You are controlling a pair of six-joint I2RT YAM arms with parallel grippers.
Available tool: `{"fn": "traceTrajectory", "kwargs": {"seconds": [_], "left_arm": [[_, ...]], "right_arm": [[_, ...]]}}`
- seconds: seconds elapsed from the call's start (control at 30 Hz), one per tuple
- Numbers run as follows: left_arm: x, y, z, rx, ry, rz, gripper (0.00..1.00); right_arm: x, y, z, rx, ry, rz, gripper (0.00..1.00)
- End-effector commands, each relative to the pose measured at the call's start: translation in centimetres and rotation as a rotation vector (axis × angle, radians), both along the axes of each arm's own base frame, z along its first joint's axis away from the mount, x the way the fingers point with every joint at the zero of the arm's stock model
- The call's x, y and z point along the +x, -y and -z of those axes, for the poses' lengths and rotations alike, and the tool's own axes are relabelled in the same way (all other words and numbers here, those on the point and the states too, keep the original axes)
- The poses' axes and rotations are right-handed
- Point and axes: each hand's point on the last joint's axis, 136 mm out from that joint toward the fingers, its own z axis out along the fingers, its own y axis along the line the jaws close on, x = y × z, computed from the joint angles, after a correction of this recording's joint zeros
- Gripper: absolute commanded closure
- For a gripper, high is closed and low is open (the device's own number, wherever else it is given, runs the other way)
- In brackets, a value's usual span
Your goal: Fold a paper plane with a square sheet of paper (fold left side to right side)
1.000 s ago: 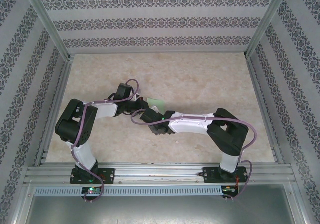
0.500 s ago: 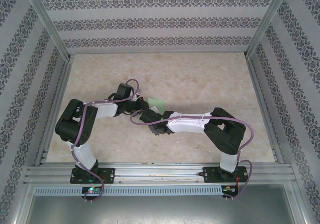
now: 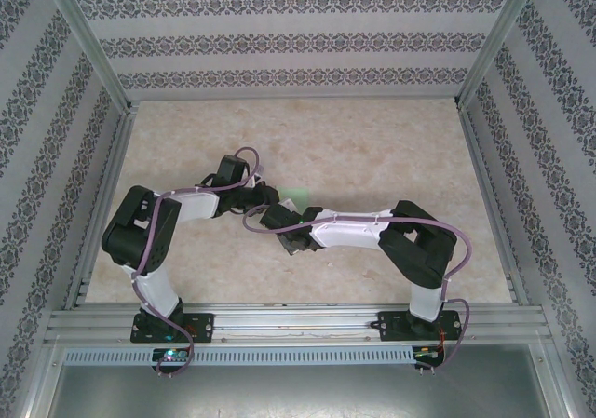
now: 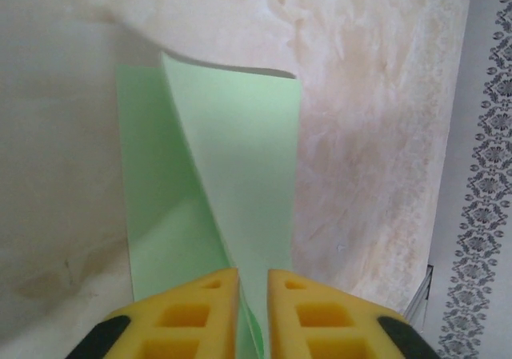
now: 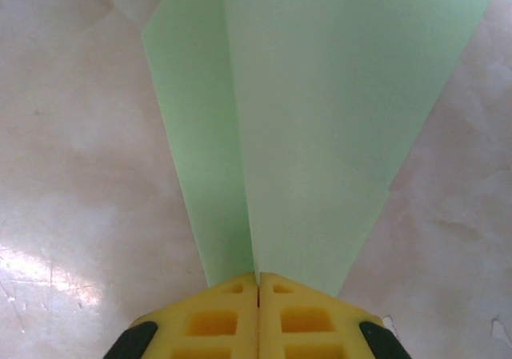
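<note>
The paper plane (image 3: 296, 195), light green and creased, is sitting in the middle of the table (image 3: 372, 148), just beyond our two pincers. Our right gripper (image 5: 258, 315) is clenching its narrow end. Our left gripper (image 4: 254, 315) is standing slightly parted around an upright fold. Both arms are reaching inward with their elbows bent.

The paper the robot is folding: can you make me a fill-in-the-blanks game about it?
The paper is light ____ in colour.
The right gripper is pinched ____ on the paper's narrow end.
The left gripper has a narrow ____ between its pads, with paper in it.
Both grippers' fingers are ____.
Missing words: green; shut; gap; yellow.
</note>
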Motion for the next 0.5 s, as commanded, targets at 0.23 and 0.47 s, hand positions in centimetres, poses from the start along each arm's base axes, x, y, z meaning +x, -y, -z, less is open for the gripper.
{"fn": "traceTrajectory", "kwargs": {"seconds": [0.23,0.47], "left_arm": [[0.0,-3.0,-4.0,0.049,0.095,-0.019,0.55],[-0.6,-5.9,-4.3,0.069,0.092,-0.059,0.53]], "right_arm": [[-0.4,0.5,-0.1,0.085,-0.044,-0.006,1.00],[-0.6,0.6,-0.8,0.209,-0.090,-0.047,1.00]]}}
